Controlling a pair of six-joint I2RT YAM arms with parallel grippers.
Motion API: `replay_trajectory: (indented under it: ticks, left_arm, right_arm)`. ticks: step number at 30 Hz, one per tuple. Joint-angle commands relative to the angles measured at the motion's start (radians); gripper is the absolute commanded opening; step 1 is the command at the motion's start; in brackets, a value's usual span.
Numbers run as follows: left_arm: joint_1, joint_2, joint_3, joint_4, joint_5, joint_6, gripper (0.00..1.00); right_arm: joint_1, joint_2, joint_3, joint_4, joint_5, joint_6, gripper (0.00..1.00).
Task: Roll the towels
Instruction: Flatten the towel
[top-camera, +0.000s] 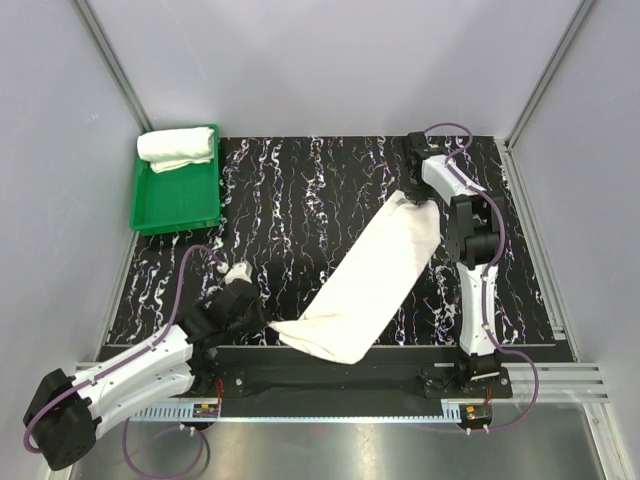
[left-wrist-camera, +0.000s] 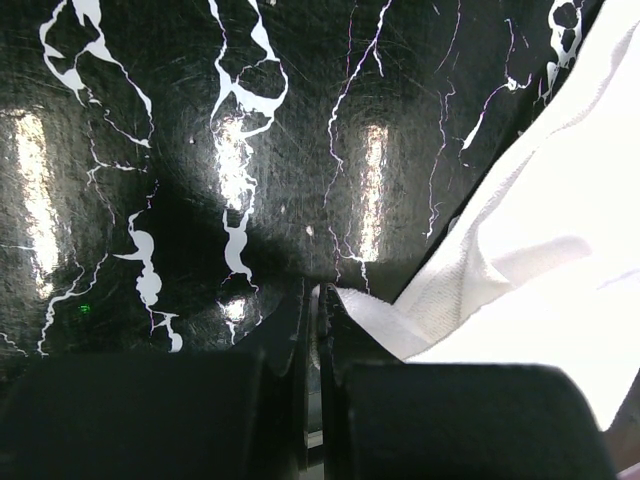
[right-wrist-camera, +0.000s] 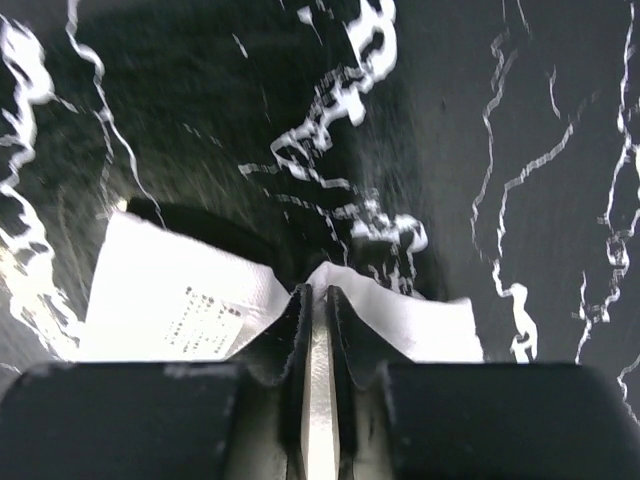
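Far left, the green tray holds a rolled towel, so by my reckoning one is done. The other towel lies unrolled and slantwise across the black marbled table, running from my left side out to my right.

My left gripper has its fingers pressed together on the near corner; the cloth tapers into the gap and drapes over one finger.

The towel looks light, thin and limp. It will sag and crease wherever it is unsupported, and I expect it to drag on the table rather than slide. Corners and edges are the sensible holds, since the middle would only bunch.

My right gripper is clamped on the far edge, where the cloth peaks up between my tips, just beside a small printed label.
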Motion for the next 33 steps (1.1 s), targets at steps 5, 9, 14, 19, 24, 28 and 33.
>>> replay_trajectory:
  ticks: [5, 9, 14, 19, 24, 28, 33]
  left_arm:
    - [-0.004, -0.039, 0.042, -0.005, -0.009, 0.018, 0.0]
    - [-0.004, -0.059, 0.053, -0.028, -0.015, 0.015, 0.0]
    - [-0.004, -0.067, 0.075, -0.043, -0.039, 0.025, 0.0]
    - [0.005, -0.012, 0.17, -0.049, -0.096, 0.08, 0.0]
    - [0.147, 0.108, 0.32, -0.052, -0.105, 0.227, 0.0]
    - [0.333, 0.159, 0.439, -0.029, -0.023, 0.331, 0.0]
    - [0.442, 0.188, 0.617, -0.029, 0.022, 0.397, 0.0]
  right_arm:
    - [-0.009, -0.207, -0.098, 0.046, -0.002, 0.009, 0.0]
    - [-0.011, -0.297, -0.125, 0.038, 0.01, 0.015, 0.0]
    - [-0.012, -0.46, -0.2, 0.023, 0.033, 0.019, 0.0]
    - [-0.032, -0.723, -0.364, 0.024, 0.091, 0.055, 0.0]
    - [-0.147, -1.023, -0.65, 0.064, 0.096, 0.119, 0.0]
    - [-0.242, -1.245, -0.789, 0.058, 0.129, 0.14, 0.0]
    - [-0.29, -1.416, -0.96, 0.056, 0.13, 0.226, 0.0]
